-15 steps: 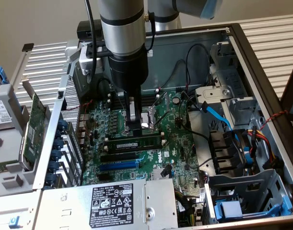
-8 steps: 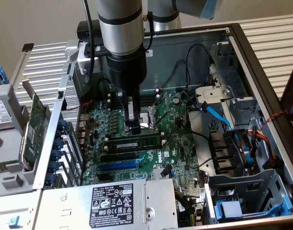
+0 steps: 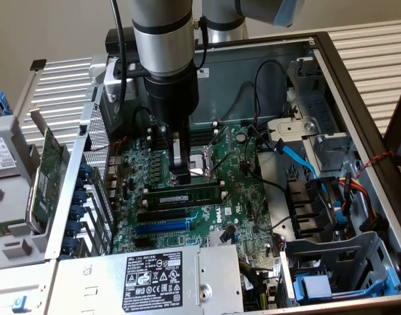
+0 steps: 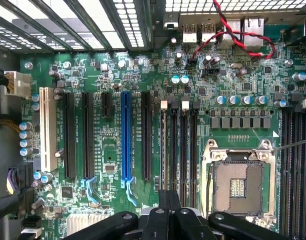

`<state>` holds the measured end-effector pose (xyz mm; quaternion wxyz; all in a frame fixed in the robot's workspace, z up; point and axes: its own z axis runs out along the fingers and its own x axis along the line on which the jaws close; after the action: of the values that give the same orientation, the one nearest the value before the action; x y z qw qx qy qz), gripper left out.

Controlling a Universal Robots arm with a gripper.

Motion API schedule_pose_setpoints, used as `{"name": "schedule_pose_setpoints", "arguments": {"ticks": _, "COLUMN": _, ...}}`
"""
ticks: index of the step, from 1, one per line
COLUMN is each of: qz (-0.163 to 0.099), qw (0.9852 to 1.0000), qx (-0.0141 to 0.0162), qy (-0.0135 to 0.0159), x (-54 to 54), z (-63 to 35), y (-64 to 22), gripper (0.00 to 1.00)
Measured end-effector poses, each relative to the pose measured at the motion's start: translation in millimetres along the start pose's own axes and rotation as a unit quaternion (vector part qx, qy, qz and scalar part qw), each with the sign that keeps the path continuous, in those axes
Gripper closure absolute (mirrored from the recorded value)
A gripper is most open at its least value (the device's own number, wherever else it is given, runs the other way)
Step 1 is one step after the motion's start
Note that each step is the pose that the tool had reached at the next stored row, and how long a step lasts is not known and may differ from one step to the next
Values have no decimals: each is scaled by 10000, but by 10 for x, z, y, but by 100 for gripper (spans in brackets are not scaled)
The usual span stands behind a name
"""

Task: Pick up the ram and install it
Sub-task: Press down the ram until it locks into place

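Note:
The ram (image 3: pixel 187 195) is a long narrow green stick with a white sticker. It stands on edge along the black memory slots (image 4: pixel 179 150) of the motherboard (image 3: pixel 246 197), inside the open computer case. My gripper (image 3: pixel 180 178) hangs straight down over the middle of the stick, fingertips at its top edge. In the wrist view the two black fingers (image 4: pixel 163 205) are pressed together above the near end of the slots, so the gripper (image 4: pixel 169 200) is shut and nothing shows between them. I cannot tell whether the tips touch the ram.
The bare CPU socket (image 3: pixel 203 161) (image 4: pixel 238 185) lies right beside the slots. A green expansion card (image 3: pixel 49 170) leans outside the case at the exterior view's left. The power supply (image 3: pixel 154 275) sits in front. Cables and a blue data cable (image 3: pixel 298 161) run to the drive cages at the exterior view's right.

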<state>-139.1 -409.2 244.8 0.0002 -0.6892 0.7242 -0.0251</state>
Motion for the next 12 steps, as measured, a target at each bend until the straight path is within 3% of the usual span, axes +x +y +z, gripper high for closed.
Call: {"name": "schedule_pose_setpoints", "arguments": {"ticks": 12, "qz": 0, "qw": 10000, "qx": 1, "qy": 20, "x": -10, "z": 57, "y": 0, "gripper": 89}}
